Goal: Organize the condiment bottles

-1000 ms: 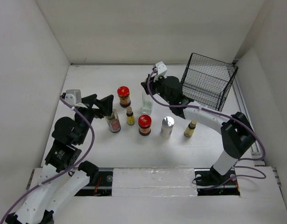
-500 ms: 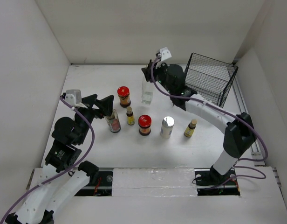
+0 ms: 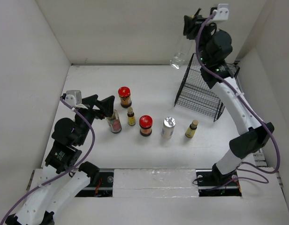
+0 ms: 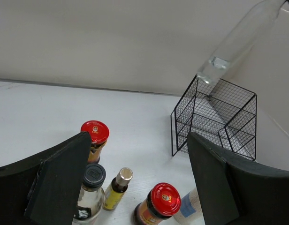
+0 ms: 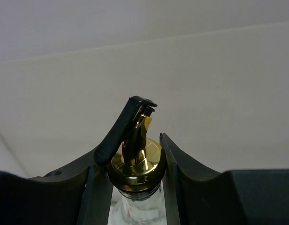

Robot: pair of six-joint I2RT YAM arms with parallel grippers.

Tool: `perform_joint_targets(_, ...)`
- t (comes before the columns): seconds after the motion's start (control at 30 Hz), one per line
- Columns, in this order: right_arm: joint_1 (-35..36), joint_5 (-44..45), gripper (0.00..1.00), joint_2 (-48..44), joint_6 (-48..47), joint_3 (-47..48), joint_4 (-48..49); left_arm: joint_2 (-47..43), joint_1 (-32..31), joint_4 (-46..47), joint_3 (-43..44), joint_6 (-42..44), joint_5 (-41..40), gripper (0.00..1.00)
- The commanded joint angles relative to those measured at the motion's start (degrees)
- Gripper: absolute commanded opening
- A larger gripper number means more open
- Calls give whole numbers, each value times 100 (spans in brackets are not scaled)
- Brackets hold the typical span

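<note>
My right gripper is raised high by the back wall, shut on the gold-spouted neck of the tall clear bottle. The bottle hangs tilted above the black wire basket's left side and also shows in the left wrist view. On the table stand two red-lidded jars, two small yellow bottles, a silver-capped shaker and a reddish-labelled clear jar. My left gripper is open and empty just above and left of that jar.
The wire basket stands tipped at the back right of the table. White walls enclose the table on the left, back and right. The right arm stretches up along the right side.
My right gripper has lifted the tall clear bottle off the table and carried it up and to the right, above the basket. The basket has not shifted. The left arm has not moved.
</note>
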Motion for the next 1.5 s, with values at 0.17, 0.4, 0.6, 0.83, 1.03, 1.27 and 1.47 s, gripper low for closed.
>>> perform_joint_targets(0.17, -995, 106, 3, 185, -163, 1348, -402, 8, -10, 292, -11, 14, 47, 79)
perform_joint_targets(0.4, -1628, -500, 3, 246, -322, 1287, -464, 8, -10, 292, -11, -38, 100, 79)
perform_joint_targets(0.6, -2007, -1238, 1, 361, -269, 1023, -358, 70, -10, 292, 42, -38, 161, 79)
perform_joint_targets(0.83, -2376, -2222, 1, 852, 117, 1287, -297, 131, -10, 292, 42, -38, 161, 79)
perform_joint_targets(1.03, -2509, -2619, 1, 1020, 407, 1120, -60, 131, -10, 292, 42, -38, 100, 79)
perform_joint_targets(1.27, -2614, -3120, 1, 1344, 539, 1340, 46, 184, -10, 292, 42, -38, 152, 79)
perform_joint_targets(1.47, -2614, -3305, 1, 1468, 662, 1043, 213, 184, -10, 292, 42, 14, 100, 79)
